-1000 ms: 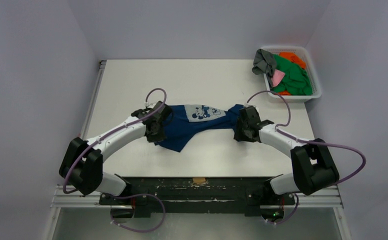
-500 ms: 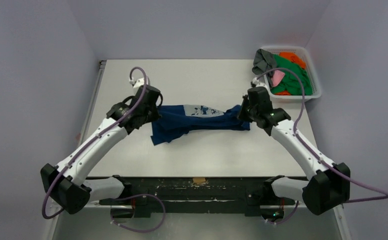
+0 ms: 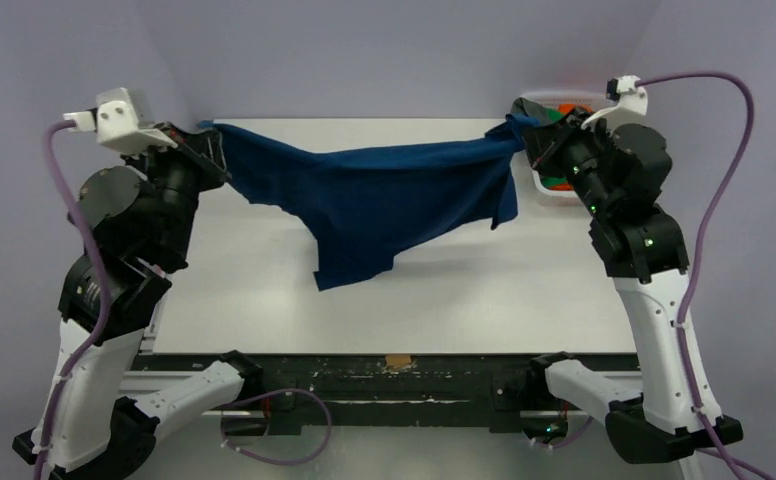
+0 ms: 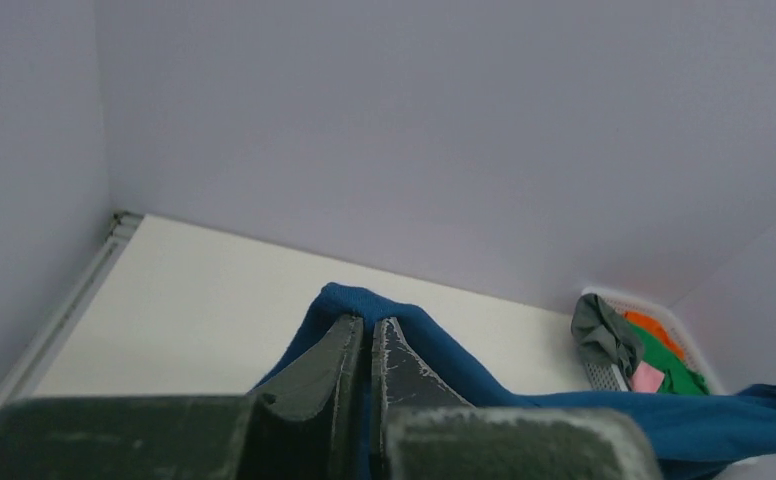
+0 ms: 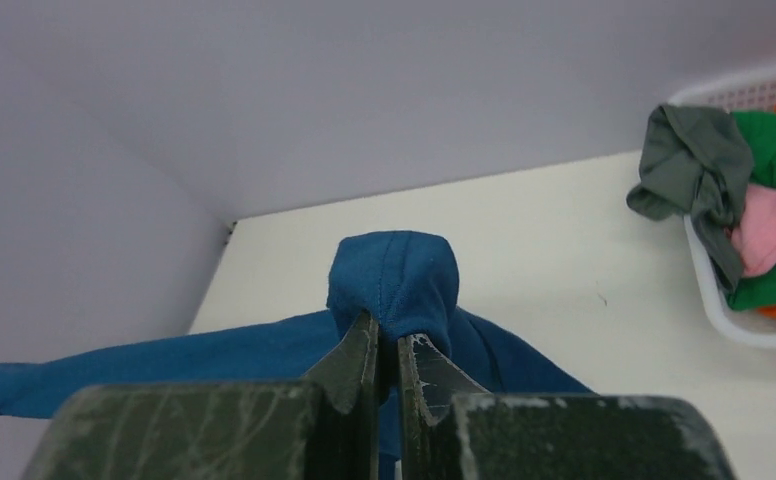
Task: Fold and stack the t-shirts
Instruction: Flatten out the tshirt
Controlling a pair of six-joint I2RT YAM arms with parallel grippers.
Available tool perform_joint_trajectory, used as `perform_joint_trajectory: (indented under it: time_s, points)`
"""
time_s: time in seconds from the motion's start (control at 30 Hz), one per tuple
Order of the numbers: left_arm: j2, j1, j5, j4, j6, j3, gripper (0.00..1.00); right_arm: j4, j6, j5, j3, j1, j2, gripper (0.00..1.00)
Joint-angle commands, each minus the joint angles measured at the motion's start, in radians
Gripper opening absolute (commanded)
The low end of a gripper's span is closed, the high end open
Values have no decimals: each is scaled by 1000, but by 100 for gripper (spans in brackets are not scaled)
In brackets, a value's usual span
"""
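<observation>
The navy blue t-shirt [image 3: 384, 195] hangs stretched in the air above the table, its back towards the camera, no graphic showing. My left gripper [image 3: 207, 143] is shut on its left corner, high at the far left; the cloth [image 4: 444, 360] wraps over the closed fingers [image 4: 334, 350]. My right gripper [image 3: 526, 137] is shut on its right corner, high at the far right; the cloth [image 5: 394, 275] bunches over the fingertips [image 5: 426, 362]. A loose flap droops low in the middle. Green, orange, grey and pink shirts [image 3: 564, 180] lie in the basket, mostly hidden behind my right arm.
The white mesh basket [image 3: 562, 192] stands at the table's far right corner, also in the right wrist view [image 5: 714, 290] and the left wrist view [image 4: 604, 372]. The white table [image 3: 264, 290] has walls close on three sides.
Both arms have risen high and spread apart, lifting the navy shirt off the table and stretching it between them. The printed side has turned away from the camera.
</observation>
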State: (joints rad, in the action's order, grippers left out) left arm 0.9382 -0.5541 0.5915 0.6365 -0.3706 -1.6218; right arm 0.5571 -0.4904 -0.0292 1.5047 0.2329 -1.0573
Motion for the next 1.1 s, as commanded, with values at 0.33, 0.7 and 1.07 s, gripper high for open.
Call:
perform_joint_trajectory:
  time_s: [0.33, 0.7, 1.07]
  points:
    - [-39, 7, -235, -183, 292, -394, 0, -86, 204, 113, 349, -5, 152, 0]
    - [77, 6, -159, -233, 380, -499, 0, -60, 166, 91, 271, -5, 198, 0]
    - [503, 209, 143, -132, 341, -362, 0, -203, -82, -215, -161, -4, 70, 0]
